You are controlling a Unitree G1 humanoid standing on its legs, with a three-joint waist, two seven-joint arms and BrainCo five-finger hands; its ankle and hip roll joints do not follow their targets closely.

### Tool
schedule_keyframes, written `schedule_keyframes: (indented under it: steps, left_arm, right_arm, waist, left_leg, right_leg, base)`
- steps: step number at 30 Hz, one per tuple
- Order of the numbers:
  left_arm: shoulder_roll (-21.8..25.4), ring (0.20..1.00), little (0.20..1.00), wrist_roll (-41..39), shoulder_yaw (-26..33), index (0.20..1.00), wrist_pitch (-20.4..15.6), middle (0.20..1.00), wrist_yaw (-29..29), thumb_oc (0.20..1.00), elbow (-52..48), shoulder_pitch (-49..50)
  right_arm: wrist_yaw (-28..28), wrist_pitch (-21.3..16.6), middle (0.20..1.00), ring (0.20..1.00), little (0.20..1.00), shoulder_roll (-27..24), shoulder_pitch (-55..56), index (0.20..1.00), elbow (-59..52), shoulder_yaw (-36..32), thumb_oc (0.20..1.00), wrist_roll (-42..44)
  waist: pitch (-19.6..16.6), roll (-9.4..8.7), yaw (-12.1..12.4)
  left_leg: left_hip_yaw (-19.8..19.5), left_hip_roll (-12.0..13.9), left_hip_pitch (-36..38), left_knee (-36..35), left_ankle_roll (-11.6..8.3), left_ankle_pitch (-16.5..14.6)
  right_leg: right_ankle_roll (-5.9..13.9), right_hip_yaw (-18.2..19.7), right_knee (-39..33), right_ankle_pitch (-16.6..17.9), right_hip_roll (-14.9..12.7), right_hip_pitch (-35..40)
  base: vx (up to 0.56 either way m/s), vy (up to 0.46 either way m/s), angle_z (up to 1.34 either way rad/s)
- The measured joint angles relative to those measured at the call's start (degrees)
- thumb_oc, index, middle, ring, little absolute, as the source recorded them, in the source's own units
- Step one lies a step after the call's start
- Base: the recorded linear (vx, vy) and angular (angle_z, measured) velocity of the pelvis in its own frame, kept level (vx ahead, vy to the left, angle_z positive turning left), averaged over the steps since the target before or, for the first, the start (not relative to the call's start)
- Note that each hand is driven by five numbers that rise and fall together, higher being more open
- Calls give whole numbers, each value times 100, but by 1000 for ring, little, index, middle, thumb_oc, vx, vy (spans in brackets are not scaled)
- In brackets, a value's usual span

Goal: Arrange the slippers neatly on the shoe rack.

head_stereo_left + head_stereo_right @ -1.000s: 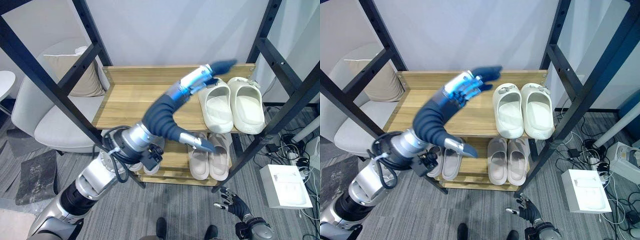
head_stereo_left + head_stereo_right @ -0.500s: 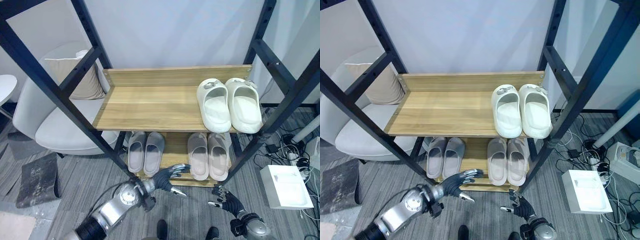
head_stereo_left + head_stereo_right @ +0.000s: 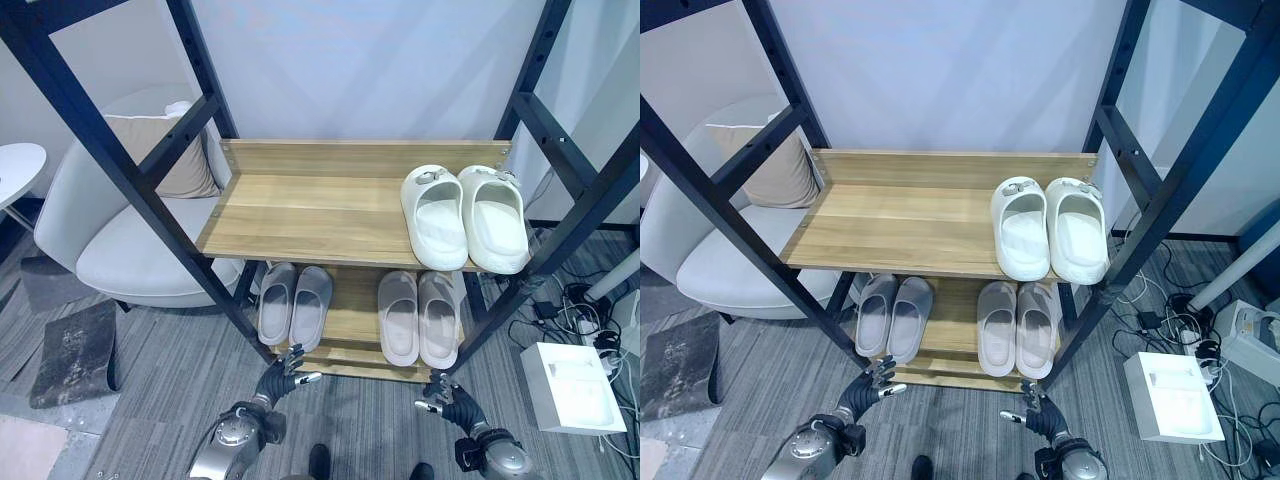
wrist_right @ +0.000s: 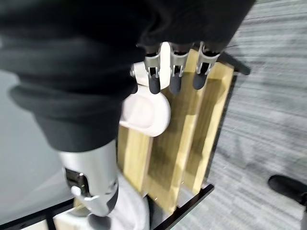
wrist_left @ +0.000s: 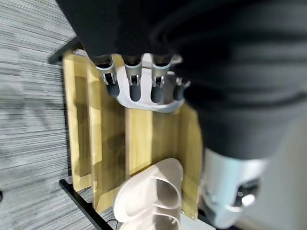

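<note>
Slippers on the shoe rack (image 3: 350, 205), both hands low and empty.
White slippers (image 3: 464, 216) sit top right; two grey pairs (image 3: 294, 304) (image 3: 418, 317) below. Left hand (image 3: 280, 378) and right hand (image 3: 447, 402) hang fingers relaxed; no legible writing.

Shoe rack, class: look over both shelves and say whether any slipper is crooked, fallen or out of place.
Nothing stands out. On the shoe rack, the white slippers sit side by side at the top shelf's right end; two beige pairs lie side by side below. The left robot hand and right robot hand hang open.
</note>
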Motion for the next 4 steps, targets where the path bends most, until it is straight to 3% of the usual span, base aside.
schedule_keyframes:
  steps: [4]
  left_arm:
    - [-123, 1000, 1000, 3, 87, 1000, 1, 1000, 198, 1000, 409, 15]
  right_arm:
    - [-178, 0, 1000, 1000, 1000, 46, -130, 1000, 192, 3, 1000, -11]
  waist:
    - [0, -3, 0]
  left_leg:
    - [-12, 3, -3, 0, 7, 5]
  right_leg:
    - [-1, -3, 0, 0, 4, 0]
  base:
    - [0, 0, 0]
